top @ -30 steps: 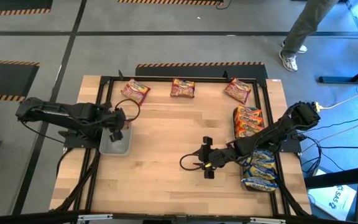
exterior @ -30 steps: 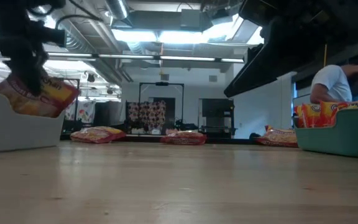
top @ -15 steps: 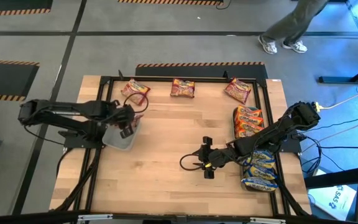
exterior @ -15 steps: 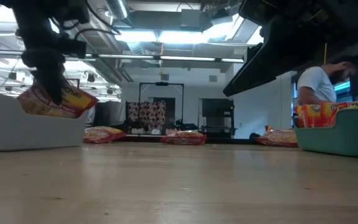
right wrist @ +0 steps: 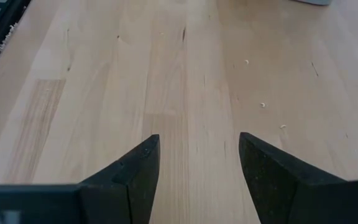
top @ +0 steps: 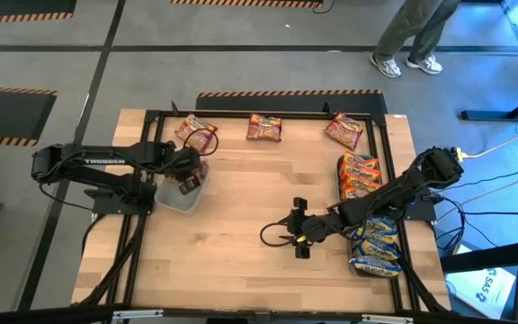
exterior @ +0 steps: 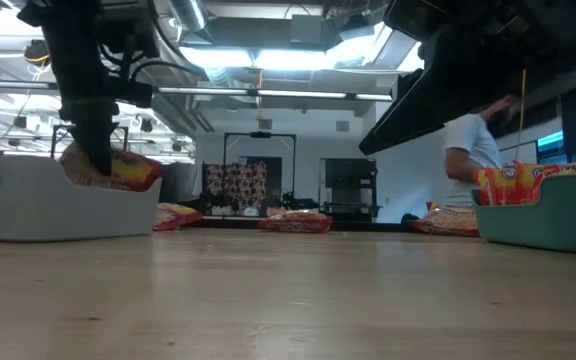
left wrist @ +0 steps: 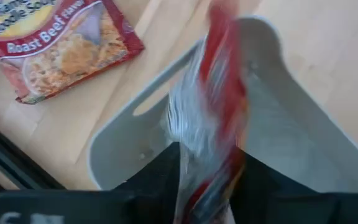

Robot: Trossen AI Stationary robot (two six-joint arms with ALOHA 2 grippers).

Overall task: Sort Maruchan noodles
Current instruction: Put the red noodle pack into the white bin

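wooden table [top: 241, 234] bearing packets [top: 264, 127], trays [top: 180, 196].

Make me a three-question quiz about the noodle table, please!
1. Where is the left pincer?
A. Above the grey tray
B. Beside the teal tray
C. Off the table

2. How many loose packets lie along the table's far edge?
A. One
B. Three
C. Six

3. What is the right pincer doing?
A. Squeezing a packet
B. Lifting a tray
C. Standing open and empty

Answers: 1 A, the high view shows it over the grey tray. 2 B, three packets lie spaced along that edge. 3 C, its wrist view shows only bare wood between its fingers.
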